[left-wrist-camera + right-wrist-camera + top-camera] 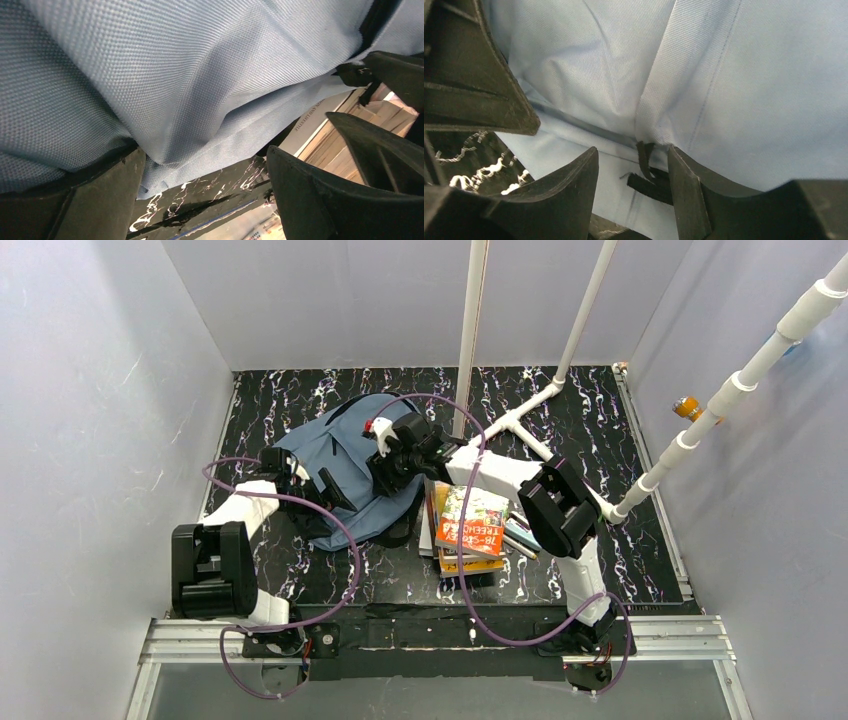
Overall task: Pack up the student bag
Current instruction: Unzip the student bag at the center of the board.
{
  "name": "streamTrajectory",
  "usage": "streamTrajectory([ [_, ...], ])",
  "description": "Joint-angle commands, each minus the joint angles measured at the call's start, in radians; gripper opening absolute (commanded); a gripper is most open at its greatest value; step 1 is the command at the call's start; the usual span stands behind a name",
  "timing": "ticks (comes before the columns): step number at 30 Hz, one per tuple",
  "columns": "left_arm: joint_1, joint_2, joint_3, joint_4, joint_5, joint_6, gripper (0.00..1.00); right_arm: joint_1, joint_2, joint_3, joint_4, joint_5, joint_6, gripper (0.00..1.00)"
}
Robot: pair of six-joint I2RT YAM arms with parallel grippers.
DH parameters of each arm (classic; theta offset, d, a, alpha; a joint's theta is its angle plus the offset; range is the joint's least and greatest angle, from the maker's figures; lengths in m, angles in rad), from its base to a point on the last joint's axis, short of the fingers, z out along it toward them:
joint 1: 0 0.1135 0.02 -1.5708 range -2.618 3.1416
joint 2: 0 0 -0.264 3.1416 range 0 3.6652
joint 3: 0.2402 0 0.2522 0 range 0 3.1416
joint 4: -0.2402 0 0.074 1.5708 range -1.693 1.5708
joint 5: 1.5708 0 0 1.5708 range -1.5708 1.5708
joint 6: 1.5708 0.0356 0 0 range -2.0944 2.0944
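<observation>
Lying flat on the black marbled table (600, 420), left of centre, the student bag (340, 455) spreads its slate-blue fabric between the two arms, with dark straps trailing off its near edge. The left gripper (300, 478) sits low at the bag's left side. In its wrist view its fingers (100, 200) stand wide apart and released, with a fold of the bag's cloth (175, 75) bulging just above the gap and a strip of table (210, 195) showing between them. Whether the cloth rests on the left-hand finger cannot be told. The right gripper (385, 475) reaches over the bag's right half, pointing down at the fabric. Its wrist view shows its fingers (704, 200) parted, not clenched. A small dark tab (644, 172) at a seam of the bag (749, 75) hangs in the gap, and neither pad appears to press it. Just right of the bag lies a stack of books (470, 525), the top one with an orange cover. Their page edges also appear in the left wrist view (340, 145). A white pipe frame (470, 330) rises from the far side of the table.
</observation>
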Motion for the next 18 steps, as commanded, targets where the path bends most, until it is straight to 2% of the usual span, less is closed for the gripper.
streamTrajectory([
  [1, -0.003, 0.036, 0.040, -0.103, -0.047, 0.056, 0.91, -0.010, -0.023, 0.099, -0.123, 0.028, -0.206, 0.62],
  [8, -0.003, 0.048, 0.038, -0.110, -0.048, 0.068, 0.91, -0.071, -0.003, 0.148, -0.195, -0.106, -0.284, 0.65],
  [13, -0.003, 0.042, 0.041, -0.118, -0.055, 0.075, 0.91, -0.078, 0.011, 0.148, -0.280, -0.144, -0.379, 0.63],
  [18, -0.003, 0.042, 0.041, -0.118, -0.056, 0.076, 0.91, -0.078, 0.006, 0.117, -0.263, -0.192, -0.383, 0.58],
])
